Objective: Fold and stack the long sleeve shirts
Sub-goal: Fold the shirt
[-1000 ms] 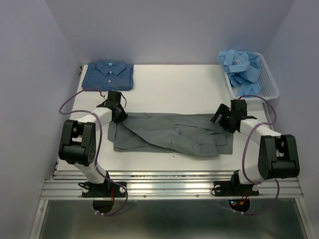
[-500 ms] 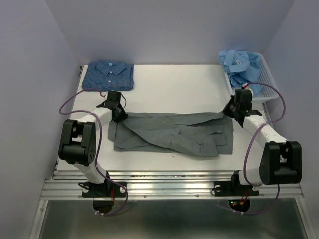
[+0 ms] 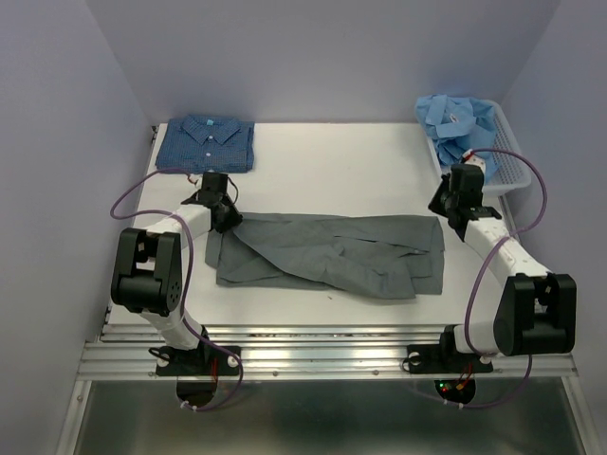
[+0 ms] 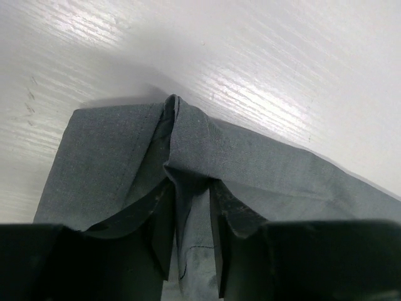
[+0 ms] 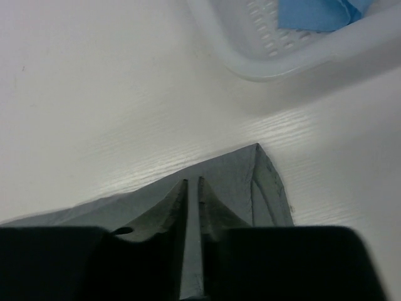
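From above I see the whole grey shirt (image 3: 332, 251). It lies flat across the middle of the worktop (image 3: 332, 171), stretched long from left to right, with loose folds and wrinkles in its near part. My left claw (image 3: 224, 212) is at its far left corner and my right claw (image 3: 444, 209) at its far right corner. The same view shows the dark blue shirt (image 3: 206, 144), folded with the collar up, at the far left of the worktop. The light blue shirts (image 3: 463, 123) are heaped in the white basket (image 3: 515, 169) at the far right.

The wrist cameras give what the top view cannot. My left claw is partly closed on a raised ridge of grey cloth, pinched between its two fingers (image 4: 160, 232). On my right claw the jaws are almost together, with only a thin strip of grey cloth between them. The shirt's corner lies just ahead of it, near the basket but apart from it.

From above, the tips of my left claw are hidden under the wrist. Each wrist view cuts the shirt off, and the right one shows only a part of the basket.
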Available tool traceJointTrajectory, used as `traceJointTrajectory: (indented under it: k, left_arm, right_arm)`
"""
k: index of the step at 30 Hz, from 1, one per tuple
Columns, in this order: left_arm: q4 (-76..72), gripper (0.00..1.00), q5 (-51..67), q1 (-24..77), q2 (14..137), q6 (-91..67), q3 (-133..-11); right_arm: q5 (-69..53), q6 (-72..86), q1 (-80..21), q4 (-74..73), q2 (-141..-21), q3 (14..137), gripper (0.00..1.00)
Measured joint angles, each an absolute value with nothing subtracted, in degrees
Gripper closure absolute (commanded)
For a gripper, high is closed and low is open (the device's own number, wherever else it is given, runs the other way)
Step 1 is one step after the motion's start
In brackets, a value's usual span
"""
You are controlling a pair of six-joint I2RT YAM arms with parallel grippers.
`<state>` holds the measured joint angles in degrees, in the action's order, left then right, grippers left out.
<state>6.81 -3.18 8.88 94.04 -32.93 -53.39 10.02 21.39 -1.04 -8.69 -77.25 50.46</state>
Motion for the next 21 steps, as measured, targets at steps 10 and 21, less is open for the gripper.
traceJointTrajectory:
  k: [10,21]
  left_arm:
    - [6.92,0.30,-1.89,8.75,94.04,-33.34,-53.39]
    - [10.98,0.19,-3.95,8.75,89.65,-34.02,-52.97]
  right_arm:
    - [-12.03,15.97,-1.43,-9.98,-73.45,45.54,0.02]
    - [-11.33,28.21,-5.72,-33.08,-52.73,37.69,0.00]
